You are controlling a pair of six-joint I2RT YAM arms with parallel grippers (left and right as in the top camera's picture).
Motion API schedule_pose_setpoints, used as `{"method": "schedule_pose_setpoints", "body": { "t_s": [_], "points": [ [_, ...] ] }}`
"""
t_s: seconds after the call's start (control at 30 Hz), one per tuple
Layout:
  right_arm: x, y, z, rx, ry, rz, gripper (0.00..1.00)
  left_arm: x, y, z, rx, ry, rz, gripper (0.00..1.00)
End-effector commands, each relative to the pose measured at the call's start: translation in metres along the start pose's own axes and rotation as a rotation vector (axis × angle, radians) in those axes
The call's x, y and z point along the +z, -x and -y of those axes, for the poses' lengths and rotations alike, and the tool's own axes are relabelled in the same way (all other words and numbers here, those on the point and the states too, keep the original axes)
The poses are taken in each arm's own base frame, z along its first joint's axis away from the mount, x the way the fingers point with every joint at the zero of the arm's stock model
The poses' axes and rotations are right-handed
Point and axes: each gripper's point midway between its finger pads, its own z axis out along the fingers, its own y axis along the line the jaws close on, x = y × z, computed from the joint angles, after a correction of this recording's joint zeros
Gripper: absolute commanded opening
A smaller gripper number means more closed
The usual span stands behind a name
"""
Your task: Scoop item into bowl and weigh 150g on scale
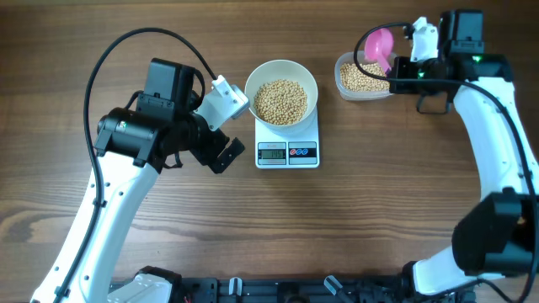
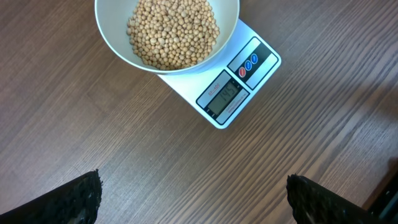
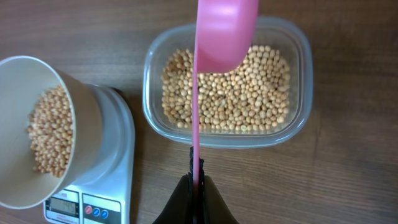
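The right gripper (image 3: pixel 196 183), clamped on the pink scoop (image 3: pixel 227 31), holds it over the clear tub (image 3: pixel 249 138) of soybeans (image 3: pixel 249 93), likely to dip. The bean-filled white bowl (image 2: pixel 111 25) sits on the scale (image 2: pixel 236 87) for weighing; the left gripper (image 2: pixel 194 196) hovers nearby, spread wide, empty.

- Digits on the scale (image 1: pixel 287 154) are too small to read from overhead; the white bowl (image 1: pixel 281 67) hides its platform.
- The pink scoop (image 3: pixel 227 31) runs past the right wrist view's top edge, its inside unseen there.
- Of the left gripper (image 2: pixel 194 202), only the fingertips (image 2: pixel 78 200) show, at the bottom edge.
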Motion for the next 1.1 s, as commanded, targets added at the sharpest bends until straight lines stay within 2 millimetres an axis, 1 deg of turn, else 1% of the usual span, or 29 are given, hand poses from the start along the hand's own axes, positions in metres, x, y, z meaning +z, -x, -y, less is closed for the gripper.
{"method": "schedule_pose_setpoints", "body": {
  "t_s": [0.0, 0.1, 0.17, 0.3, 0.5, 0.63, 0.87, 1.07],
  "points": [
    [0.001, 0.002, 0.001, -0.053, -0.022, -0.004, 0.04, -0.004, 0.001, 0.002, 0.017, -0.001, 0.013, 1.0],
    [0.002, -0.006, 0.015, -0.111, -0.1, -0.037, 0.04, -0.004, 0.001, 0.002, 0.017, -0.001, 0.013, 1.0],
    [0.003, -0.008, 0.016, -0.134, -0.108, -0.049, 0.04, -0.004, 0.001, 0.002, 0.017, -0.001, 0.013, 1.0],
    [0.009, -0.013, 0.011, -0.172, -0.103, -0.074, 0.04, -0.004, 0.001, 0.002, 0.017, -0.001, 0.013, 1.0],
    [0.03, -0.028, -0.001, -0.238, -0.109, -0.144, 0.04, -0.004, 0.001, 0.002, 0.017, -0.001, 0.013, 1.0],
    [0.038, -0.031, -0.01, -0.269, -0.119, -0.161, 0.04, -0.004, 0.001, 0.002, 0.017, -0.001, 0.013, 1.0],
    [0.036, -0.036, 0.014, -0.279, -0.257, -0.199, 0.04, -0.004, 0.001, 0.002, 0.017, -0.001, 0.013, 1.0],
    [0.036, -0.037, 0.014, -0.279, -0.259, -0.205, 0.04, -0.004, 0.001, 0.002, 0.017, -0.001, 0.013, 1.0]
  ]
}}
